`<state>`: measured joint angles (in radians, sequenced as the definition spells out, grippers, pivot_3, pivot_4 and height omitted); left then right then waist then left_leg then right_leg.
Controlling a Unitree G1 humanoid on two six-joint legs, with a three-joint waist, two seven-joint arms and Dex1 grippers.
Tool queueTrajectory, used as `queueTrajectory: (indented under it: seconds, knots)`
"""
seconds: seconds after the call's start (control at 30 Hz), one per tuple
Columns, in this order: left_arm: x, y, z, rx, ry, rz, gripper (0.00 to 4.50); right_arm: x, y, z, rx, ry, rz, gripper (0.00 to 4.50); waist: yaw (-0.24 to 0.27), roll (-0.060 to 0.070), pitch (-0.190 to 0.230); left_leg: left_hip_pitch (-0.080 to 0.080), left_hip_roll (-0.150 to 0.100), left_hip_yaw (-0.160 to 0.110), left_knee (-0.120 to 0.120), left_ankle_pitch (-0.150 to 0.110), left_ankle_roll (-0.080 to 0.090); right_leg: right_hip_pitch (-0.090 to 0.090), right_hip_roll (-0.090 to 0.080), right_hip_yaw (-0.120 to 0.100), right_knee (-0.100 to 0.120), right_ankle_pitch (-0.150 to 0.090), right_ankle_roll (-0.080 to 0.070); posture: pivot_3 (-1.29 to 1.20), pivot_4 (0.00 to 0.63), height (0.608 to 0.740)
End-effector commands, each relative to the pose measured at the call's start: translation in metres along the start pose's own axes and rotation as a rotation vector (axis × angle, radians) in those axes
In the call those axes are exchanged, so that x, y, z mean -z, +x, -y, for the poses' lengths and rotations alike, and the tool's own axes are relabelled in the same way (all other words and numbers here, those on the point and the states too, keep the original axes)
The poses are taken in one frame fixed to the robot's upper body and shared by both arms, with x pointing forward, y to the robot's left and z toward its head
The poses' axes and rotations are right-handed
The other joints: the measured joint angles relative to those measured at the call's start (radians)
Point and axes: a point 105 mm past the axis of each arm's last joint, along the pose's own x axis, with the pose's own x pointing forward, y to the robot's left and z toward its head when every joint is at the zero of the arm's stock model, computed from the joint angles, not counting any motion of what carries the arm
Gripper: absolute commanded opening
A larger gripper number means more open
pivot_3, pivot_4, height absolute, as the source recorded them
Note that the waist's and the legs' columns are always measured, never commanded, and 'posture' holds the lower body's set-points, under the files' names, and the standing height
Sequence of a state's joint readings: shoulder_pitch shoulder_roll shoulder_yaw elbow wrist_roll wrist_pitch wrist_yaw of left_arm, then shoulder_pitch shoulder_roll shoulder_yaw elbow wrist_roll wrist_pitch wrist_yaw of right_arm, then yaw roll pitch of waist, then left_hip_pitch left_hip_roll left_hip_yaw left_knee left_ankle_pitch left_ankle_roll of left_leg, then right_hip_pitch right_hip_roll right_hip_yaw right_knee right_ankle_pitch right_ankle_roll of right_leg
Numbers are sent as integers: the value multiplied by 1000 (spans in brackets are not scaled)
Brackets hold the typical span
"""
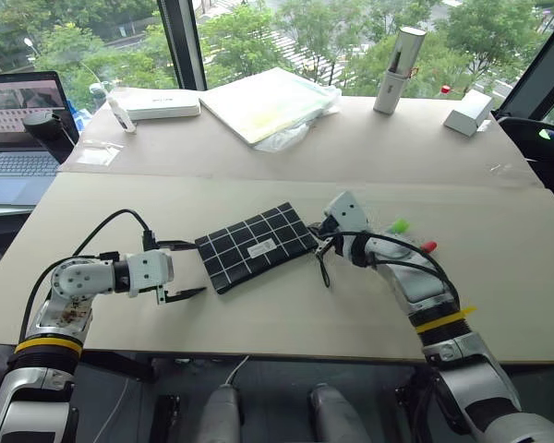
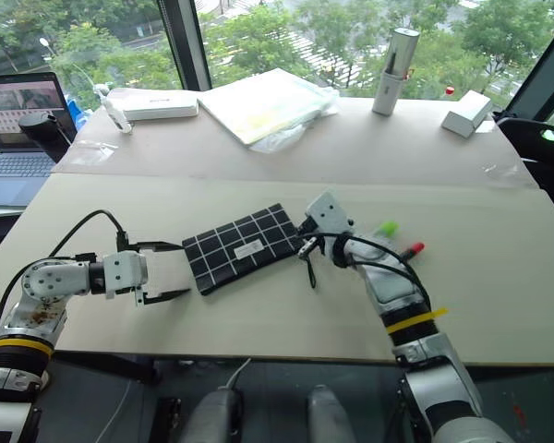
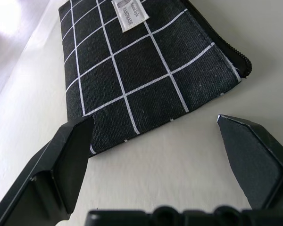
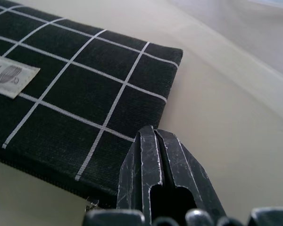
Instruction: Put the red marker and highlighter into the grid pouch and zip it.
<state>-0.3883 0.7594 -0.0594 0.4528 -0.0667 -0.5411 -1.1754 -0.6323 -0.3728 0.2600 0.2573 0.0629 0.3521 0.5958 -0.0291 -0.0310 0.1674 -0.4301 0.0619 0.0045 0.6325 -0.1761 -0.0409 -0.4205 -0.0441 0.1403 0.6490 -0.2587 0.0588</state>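
The grid pouch (image 1: 257, 245) lies flat and slanted at mid-table, label up. My left gripper (image 1: 180, 270) is open just off its near-left end, and in the left wrist view its fingers (image 3: 70, 155) flank the pouch corner (image 3: 132, 61) without touching it. My right gripper (image 1: 325, 242) is shut at the pouch's far-right end. Its closed fingertips (image 4: 153, 150) sit at the short right edge with nothing visible between them. The black pull strap (image 1: 323, 269) hangs beside it. Past my right forearm lie the light green highlighter (image 1: 399, 225) and the red marker (image 1: 428, 246), both partly hidden.
At the far edge of the table are a white box (image 1: 157, 103), a plastic-wrapped folder (image 1: 268, 101), a tall white cylinder (image 1: 397, 69) and a small white box (image 1: 468, 113). A laptop (image 1: 18, 120) stands at the far left.
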Motion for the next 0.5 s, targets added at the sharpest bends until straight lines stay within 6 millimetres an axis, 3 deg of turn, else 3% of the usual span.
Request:
queueTrajectory:
  seconds: [0.03, 0.13, 0.27, 0.5]
  knots:
    - [1, 12, 19, 88, -2, -15, 4500, -25, -4, 7, 10, 0, 102, 74, -1, 0, 0, 0, 0, 0, 0, 0, 0, 0, 0, 0, 0, 0, 0, 0, 150, 740]
    - [-1, 12, 19, 91, -3, -12, 4500, -41, -9, 15, 26, 35, 176, 74, -1, 0, 0, 0, 0, 0, 0, 0, 0, 0, 0, 0, 0, 0, 0, 0, 150, 740]
    - [-2, 12, 17, 91, -6, -10, 4500, -46, -12, 19, 34, 24, 191, 74, -1, 0, 0, 0, 0, 0, 0, 0, 0, 0, 0, 0, 0, 0, 0, 0, 150, 740]
    - [-5, 13, 13, 92, -9, -7, 4500, -30, -7, -15, -94, 37, 143, 74, -1, 0, 0, 0, 0, -1, 0, 0, 0, 0, 0, -1, 0, 0, 0, 0, 150, 740]
